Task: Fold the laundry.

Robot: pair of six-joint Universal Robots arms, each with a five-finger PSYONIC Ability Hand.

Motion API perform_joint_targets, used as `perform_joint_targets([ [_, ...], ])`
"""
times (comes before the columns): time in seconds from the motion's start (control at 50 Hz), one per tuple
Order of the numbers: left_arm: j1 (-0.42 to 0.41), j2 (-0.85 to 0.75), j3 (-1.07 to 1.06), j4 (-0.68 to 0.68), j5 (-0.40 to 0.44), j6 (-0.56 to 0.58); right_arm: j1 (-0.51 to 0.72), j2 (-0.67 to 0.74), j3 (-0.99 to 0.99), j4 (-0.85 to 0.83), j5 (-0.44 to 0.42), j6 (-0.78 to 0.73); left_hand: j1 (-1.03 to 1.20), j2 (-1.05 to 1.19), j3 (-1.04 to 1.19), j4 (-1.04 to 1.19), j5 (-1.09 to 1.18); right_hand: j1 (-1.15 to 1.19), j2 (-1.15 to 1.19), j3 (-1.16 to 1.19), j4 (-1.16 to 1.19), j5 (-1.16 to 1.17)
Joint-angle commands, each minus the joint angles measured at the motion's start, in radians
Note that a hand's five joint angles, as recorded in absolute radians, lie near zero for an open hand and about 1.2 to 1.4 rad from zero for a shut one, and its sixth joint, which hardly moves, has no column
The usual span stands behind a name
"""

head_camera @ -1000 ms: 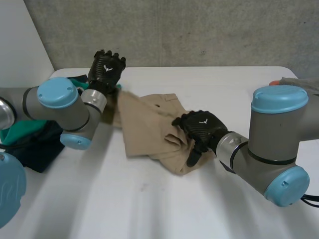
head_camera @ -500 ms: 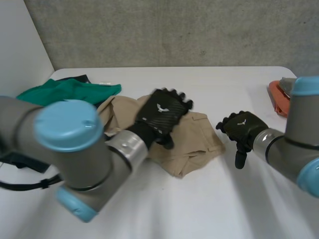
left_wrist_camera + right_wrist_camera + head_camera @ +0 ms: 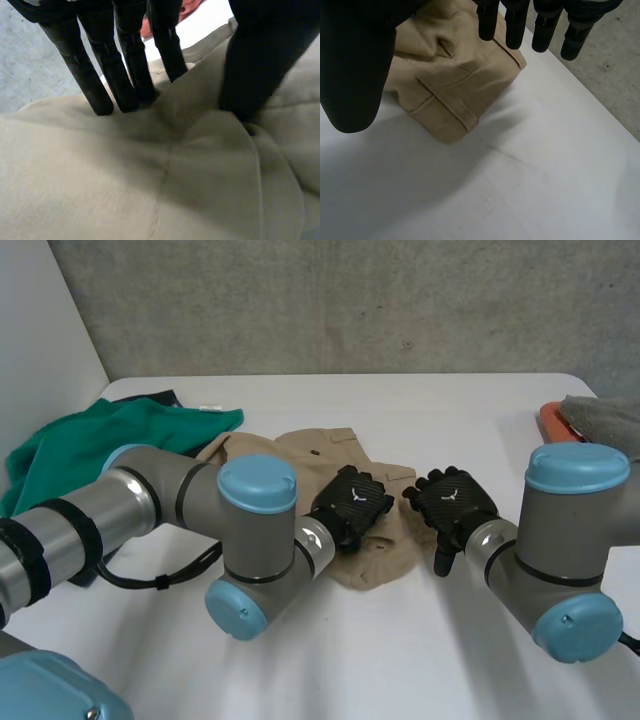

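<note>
The tan cloth [image 3: 300, 455] is lying bunched at the centre of the table [image 3: 400, 660]. The left hand [image 3: 352, 503] is pressing straight fingers [image 3: 121, 70] into its right part. The right hand [image 3: 452, 502] is hovering just right of it with its fingers relaxed and apart. A green cloth [image 3: 100, 435] is lying at the upper left.

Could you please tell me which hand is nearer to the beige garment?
Left. The left hand presses straight fingers down on the beige garment; the right hand is open beside its edge, holding nothing.

Khaki garment [image 3: 322, 446] partly under left hand [image 3: 352, 503]; orange obj [image 3: 550, 422] mostly covered.
</note>
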State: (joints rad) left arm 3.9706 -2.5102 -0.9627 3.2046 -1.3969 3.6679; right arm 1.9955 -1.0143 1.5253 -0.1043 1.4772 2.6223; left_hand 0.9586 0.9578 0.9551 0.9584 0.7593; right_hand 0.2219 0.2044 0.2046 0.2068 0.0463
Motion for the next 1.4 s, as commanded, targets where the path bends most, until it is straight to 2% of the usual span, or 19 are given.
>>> perform_joint_targets([
  [0.02,0.015,0.050,-0.014,0.005,-0.027,0.009,0.011,0.037,-0.013,-0.023,-0.006,-0.004,0.411,0.412,0.415,0.412,0.436,-0.024,-0.006,-0.007,-0.009,-0.023],
  [0.1,0.016,0.145,-0.079,0.014,-0.071,0.000,0.026,0.062,-0.027,-0.031,-0.014,-0.008,0.438,0.438,0.441,0.438,0.462,0.090,0.108,0.108,0.105,0.091],
  [0.14,0.018,0.201,-0.122,0.026,-0.080,-0.005,0.035,0.077,-0.043,-0.044,-0.012,-0.005,0.438,0.438,0.441,0.438,0.462,0.310,0.327,0.327,0.325,0.311],
  [0.18,0.021,0.238,-0.151,0.032,-0.082,-0.005,0.037,0.083,-0.053,-0.055,-0.014,-0.004,0.438,0.438,0.441,0.438,0.462,0.667,0.685,0.684,0.682,0.668],
  [0.2,0.027,0.270,-0.183,0.037,-0.082,-0.003,0.039,0.085,-0.057,-0.067,-0.015,-0.004,0.438,0.438,0.441,0.438,0.462,1.099,1.117,1.116,1.114,1.100],
  [0.22,0.032,0.286,-0.198,0.037,-0.085,-0.002,0.040,0.083,-0.060,-0.074,-0.014,-0.008,0.438,0.438,0.441,0.438,0.462,1.174,1.191,1.191,1.189,1.175],
  [0.34,0.088,0.425,-0.321,0.031,-0.117,0.007,0.032,0.045,-0.070,-0.071,0.005,-0.047,0.438,0.438,0.441,0.438,0.462,1.174,1.192,1.192,1.189,1.175],
  [0.44,0.171,0.641,-0.470,-0.009,-0.174,0.000,-0.026,-0.126,-0.070,0.039,0.003,-0.174,0.438,0.438,0.441,0.438,0.462,1.174,1.192,1.192,1.189,1.175],
  [0.52,0.217,0.835,-0.533,-0.029,-0.160,-0.028,-0.060,-0.276,-0.126,0.121,-0.018,-0.231,0.438,0.438,0.441,0.438,0.462,1.174,1.192,1.192,1.189,1.175],
  [0.66,0.295,1.137,-0.457,-0.002,-0.117,-0.159,-0.061,-0.450,-0.402,0.204,-0.021,-0.136,0.438,0.438,0.441,0.438,0.462,1.174,1.192,1.192,1.189,1.175],
  [0.72,0.347,1.185,-0.375,0.000,-0.120,-0.239,-0.076,-0.445,-0.528,0.222,-0.032,-0.065,0.438,0.438,0.441,0.438,0.462,1.174,1.192,1.192,1.189,1.175],
  [0.84,0.456,1.119,-0.252,-0.031,-0.088,-0.361,-0.044,-0.377,-0.659,0.227,-0.038,-0.002,0.438,0.438,0.441,0.438,0.462,1.174,1.192,1.192,1.189,1.175],
  [1.0,0.469,0.758,-0.136,-0.046,-0.074,-0.407,0.002,-0.159,-0.674,0.174,0.023,-0.004,0.438,0.438,0.441,0.438,0.462,1.174,1.192,1.192,1.189,1.175],
  [1.08,0.446,0.518,-0.039,-0.017,-0.079,-0.398,0.011,0.012,-0.695,0.042,0.078,-0.001,0.438,0.438,0.441,0.438,0.462,1.174,1.192,1.192,1.189,1.175],
  [1.2,0.427,0.235,0.215,0.176,-0.152,-0.391,0.022,0.261,-0.764,-0.280,0.264,-0.021,0.438,0.438,0.441,0.438,0.462,1.174,1.192,1.192,1.189,1.175],
  [1.22,0.426,0.181,0.278,0.205,-0.166,-0.396,0.023,0.314,-0.789,-0.360,0.306,-0.046,0.104,0.105,0.107,0.104,0.128,1.165,1.183,1.183,1.180,1.166],
  [1.26,0.423,0.143,0.327,0.213,-0.163,-0.404,0.029,0.356,-0.813,-0.415,0.334,-0.085,-0.399,-0.398,-0.396,-0.399,-0.374,0.435,0.453,0.453,0.450,0.436],
  [1.28,0.414,0.127,0.367,0.199,-0.153,-0.411,0.038,0.374,-0.830,-0.419,0.347,-0.123,-0.784,-0.783,-0.781,-0.784,-0.759,-0.047,-0.030,-0.030,-0.032,-0.046],
  [1.4,0.394,0.181,0.320,0.081,-0.151,-0.416,0.031,0.298,-0.777,-0.310,0.319,-0.101,-0.784,-0.783,-0.781,-0.784,-0.759,-0.047,-0.030,-0.030,-0.032,-0.046],
])
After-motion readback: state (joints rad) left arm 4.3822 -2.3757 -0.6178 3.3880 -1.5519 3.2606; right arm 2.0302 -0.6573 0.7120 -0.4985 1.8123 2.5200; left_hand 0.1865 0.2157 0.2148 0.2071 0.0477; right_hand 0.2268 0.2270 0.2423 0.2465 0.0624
